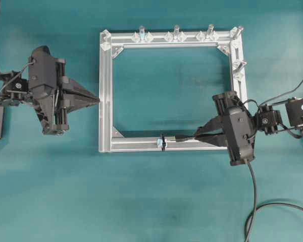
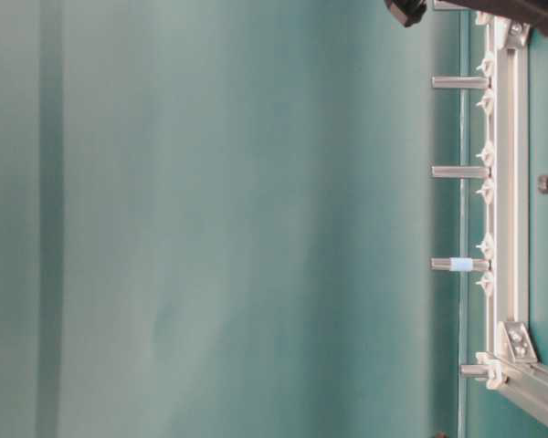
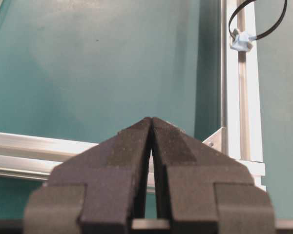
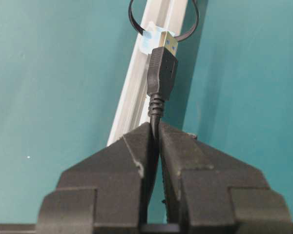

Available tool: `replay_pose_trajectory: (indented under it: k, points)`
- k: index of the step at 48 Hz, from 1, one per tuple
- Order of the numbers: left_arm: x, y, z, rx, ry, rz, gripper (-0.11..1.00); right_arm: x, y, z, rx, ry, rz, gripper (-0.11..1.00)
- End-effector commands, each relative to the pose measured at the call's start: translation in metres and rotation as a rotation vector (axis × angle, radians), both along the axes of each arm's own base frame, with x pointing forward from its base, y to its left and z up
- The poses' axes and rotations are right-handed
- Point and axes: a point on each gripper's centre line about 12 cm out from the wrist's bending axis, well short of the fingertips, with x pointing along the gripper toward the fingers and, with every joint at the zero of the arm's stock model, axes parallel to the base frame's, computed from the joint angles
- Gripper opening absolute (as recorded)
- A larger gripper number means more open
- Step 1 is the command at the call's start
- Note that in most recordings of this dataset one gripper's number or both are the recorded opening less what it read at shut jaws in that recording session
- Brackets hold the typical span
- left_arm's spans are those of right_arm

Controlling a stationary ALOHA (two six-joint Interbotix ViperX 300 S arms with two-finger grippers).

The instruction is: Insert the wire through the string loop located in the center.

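The wire's black plug (image 4: 162,73) sticks out ahead of my right gripper (image 4: 155,126), which is shut on the cable just behind it. The plug's metallic tip points at the string loop (image 4: 193,27), a thin black ring held by a pale blue clip on the frame bar. The tip is close in front of the ring. From overhead, the string loop (image 1: 163,142) sits mid-way along the near bar, with the plug (image 1: 184,137) and right gripper (image 1: 197,135) just right of it. My left gripper (image 1: 98,101) is shut and empty, left of the frame. It sees the string loop (image 3: 273,29) far off.
The silver aluminium frame (image 1: 105,101) lies flat on the teal table. Silver metal upright pegs (image 1: 176,31) with brackets line its far bar and right corner. The wire's slack (image 1: 252,201) trails behind the right arm toward the near right edge.
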Motion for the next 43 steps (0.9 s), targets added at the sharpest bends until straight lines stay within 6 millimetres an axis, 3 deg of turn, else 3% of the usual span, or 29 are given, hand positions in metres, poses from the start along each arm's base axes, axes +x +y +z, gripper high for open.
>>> replay_pose_trajectory:
  k: [1, 17, 43]
  points:
    - [0.002, -0.001, 0.006, 0.008, -0.022, -0.009, 0.00, 0.003, 0.000, 0.010, 0.003, -0.037, 0.000, 0.07]
    - [0.004, -0.001, 0.006, 0.011, -0.024, -0.010, 0.00, 0.011, 0.001, 0.012, 0.004, -0.043, -0.001, 0.07]
    - [0.004, -0.001, 0.006, 0.010, -0.027, -0.008, 0.00, 0.061, 0.005, 0.006, 0.005, -0.047, -0.001, 0.07]
